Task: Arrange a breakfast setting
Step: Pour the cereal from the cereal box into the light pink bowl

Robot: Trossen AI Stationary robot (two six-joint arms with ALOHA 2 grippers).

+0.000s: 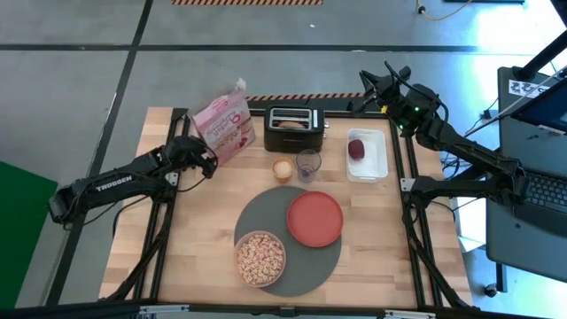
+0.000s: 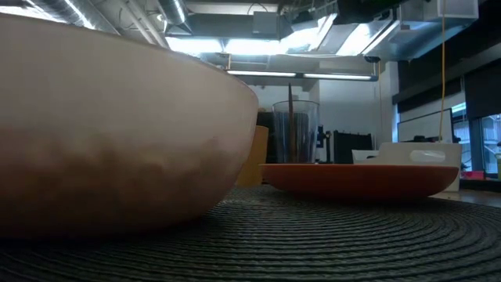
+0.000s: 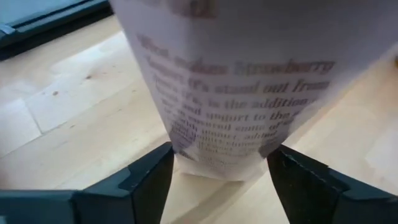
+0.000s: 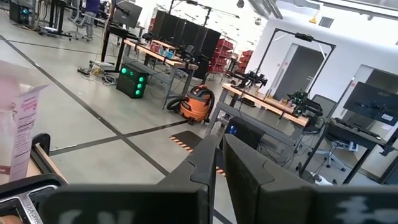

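Observation:
A pink cereal bag point(image 1: 224, 128) stands upright at the table's far left. My left gripper point(image 1: 206, 159) is at its near side, open, with its fingers on either side of the bag's lower end point(image 3: 217, 155). On the round dark-grey mat point(image 1: 306, 270) sit the pale bowl point(image 1: 260, 258) of tan cereal and the red plate point(image 1: 314, 218). A dark-red fruit point(image 1: 356, 148) lies in a white tray point(image 1: 376, 164). My right gripper point(image 1: 368, 89) is raised over the far right corner, shut on nothing point(image 4: 219, 155). My left gripper has one finger point(image 3: 152, 177) on each side of the bag's narrow lower end point(image 3: 217, 165), coming at it slanting down from the table's near left. Whether the fingers still touch the bag, I cannot tell. The bag stands on the table.
A black toaster point(image 1: 295, 125) stands at the far edge beside the bag. A small tan round thing point(image 1: 283, 169) and a clear glass point(image 1: 308, 164) with a thin rod in it stand just beyond the mat. Bare wood lies to the left of the mat.

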